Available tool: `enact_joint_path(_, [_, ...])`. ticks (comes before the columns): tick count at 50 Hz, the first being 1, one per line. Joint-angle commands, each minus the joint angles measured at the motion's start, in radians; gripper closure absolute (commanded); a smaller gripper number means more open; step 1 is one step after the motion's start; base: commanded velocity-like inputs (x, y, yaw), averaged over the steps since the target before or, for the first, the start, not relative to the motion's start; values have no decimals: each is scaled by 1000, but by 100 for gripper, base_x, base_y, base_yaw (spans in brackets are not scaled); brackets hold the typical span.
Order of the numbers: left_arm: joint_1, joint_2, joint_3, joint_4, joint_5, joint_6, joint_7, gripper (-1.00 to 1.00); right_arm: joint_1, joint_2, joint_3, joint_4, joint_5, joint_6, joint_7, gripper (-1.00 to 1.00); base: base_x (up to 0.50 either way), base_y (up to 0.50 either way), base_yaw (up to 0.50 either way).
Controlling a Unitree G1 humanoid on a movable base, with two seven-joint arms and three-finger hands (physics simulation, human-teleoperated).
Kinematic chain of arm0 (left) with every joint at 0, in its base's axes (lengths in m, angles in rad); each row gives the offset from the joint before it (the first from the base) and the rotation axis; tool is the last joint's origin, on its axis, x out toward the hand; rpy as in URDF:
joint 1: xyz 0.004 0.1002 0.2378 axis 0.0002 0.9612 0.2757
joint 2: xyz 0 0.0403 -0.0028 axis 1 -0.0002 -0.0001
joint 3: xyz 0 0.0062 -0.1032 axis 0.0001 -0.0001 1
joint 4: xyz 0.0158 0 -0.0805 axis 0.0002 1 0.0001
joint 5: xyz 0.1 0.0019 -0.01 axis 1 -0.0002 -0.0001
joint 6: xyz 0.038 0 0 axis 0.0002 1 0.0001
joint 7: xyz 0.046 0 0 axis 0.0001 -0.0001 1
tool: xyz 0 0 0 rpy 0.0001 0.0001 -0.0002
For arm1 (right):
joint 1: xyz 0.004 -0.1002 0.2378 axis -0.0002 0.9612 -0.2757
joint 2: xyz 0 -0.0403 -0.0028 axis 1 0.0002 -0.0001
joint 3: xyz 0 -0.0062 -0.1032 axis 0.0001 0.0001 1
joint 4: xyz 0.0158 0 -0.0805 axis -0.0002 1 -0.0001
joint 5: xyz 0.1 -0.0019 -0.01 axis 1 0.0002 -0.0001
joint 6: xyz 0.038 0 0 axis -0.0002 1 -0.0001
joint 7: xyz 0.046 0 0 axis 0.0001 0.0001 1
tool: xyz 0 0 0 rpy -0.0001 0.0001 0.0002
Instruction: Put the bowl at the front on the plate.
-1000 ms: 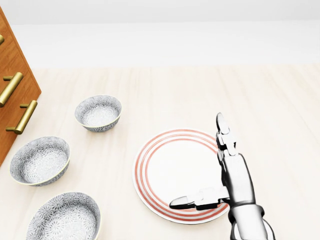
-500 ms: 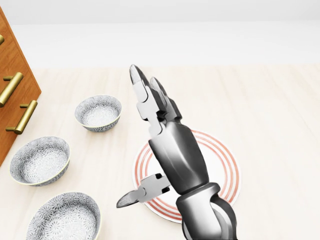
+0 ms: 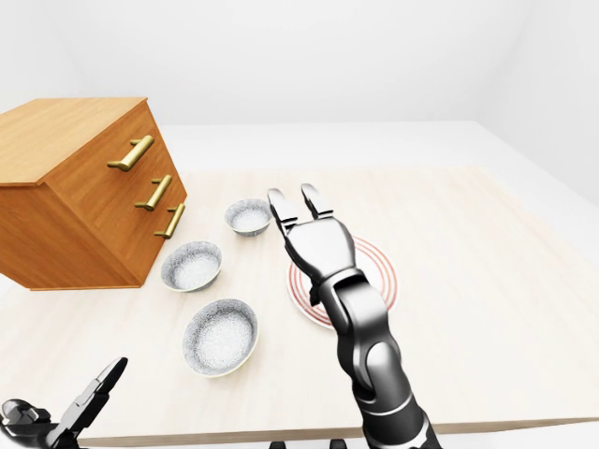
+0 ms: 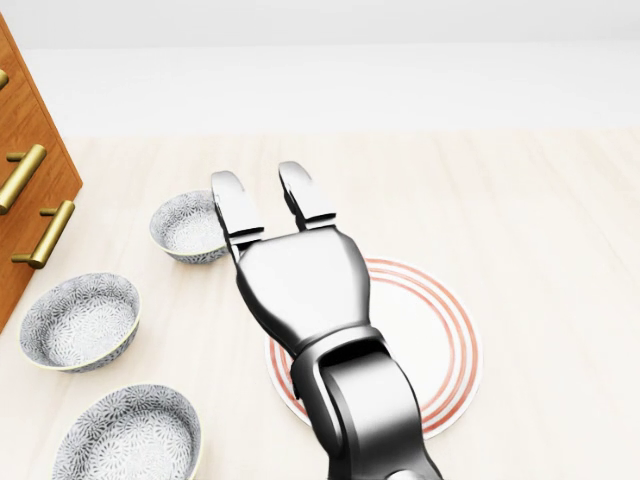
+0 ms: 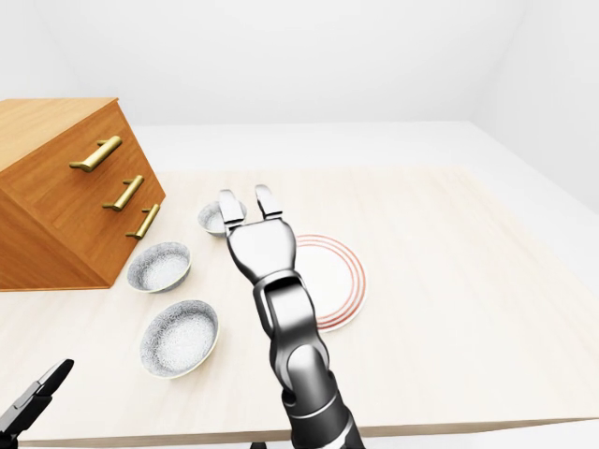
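Right hand [image 4: 300, 280]: spread, empty, above plate [image 4: 452, 345]. By left fingertip, far bowl [image 4: 185, 228]; lower left of hand, middle bowl [image 4: 80, 320] and near bowl [image 4: 128, 435]. Left hand [image 3: 56, 421]: grip unclear.

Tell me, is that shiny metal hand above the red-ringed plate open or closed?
Open: the shiny metal right hand has fingers stretched straight, gripping nothing.

In the head view the right robot hand [image 4: 262, 195] and its forearm cover the left part of the plate [image 4: 440, 330], and the hand's thumb is hidden. The bottom edge cuts the lowest bowl [image 4: 125, 435], and the left edge cuts the drawer chest [image 4: 25, 190]. The left-eye view's bottom-left corner clips the left robot hand [image 3: 65, 416], so its grip is unreadable.
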State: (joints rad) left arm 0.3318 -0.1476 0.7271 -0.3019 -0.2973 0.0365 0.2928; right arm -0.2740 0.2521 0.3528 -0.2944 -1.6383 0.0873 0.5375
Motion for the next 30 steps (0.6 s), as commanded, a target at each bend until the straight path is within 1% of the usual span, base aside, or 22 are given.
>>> enact_joint_path(1, [0,-2,1,-3,2,2,-3,-100,-25,46,-4,26,-253,0,111,-100,0,0,0])
enact_joint_path(6, [1,-2,2,-7,1,6,-3,-100,-18,49,-10,47,-251,0,104,-100,0,0,0])
enact_joint_path(10, [-4,1,0,14,2,-9,-4,-100,-7,50,-8,44,-255,0,115,-100,0,0,0])
enact_joint_path(29, [-2,2,-2,11,0,-8,-2,-100,-4,49,-8,48,-247,0,118,-100,0,0,0])
enact_joint_path(30, [-2,3,-3,12,0,-8,-2,-100,-4,48,-5,55,-252,0,129,-100,0,0,0])
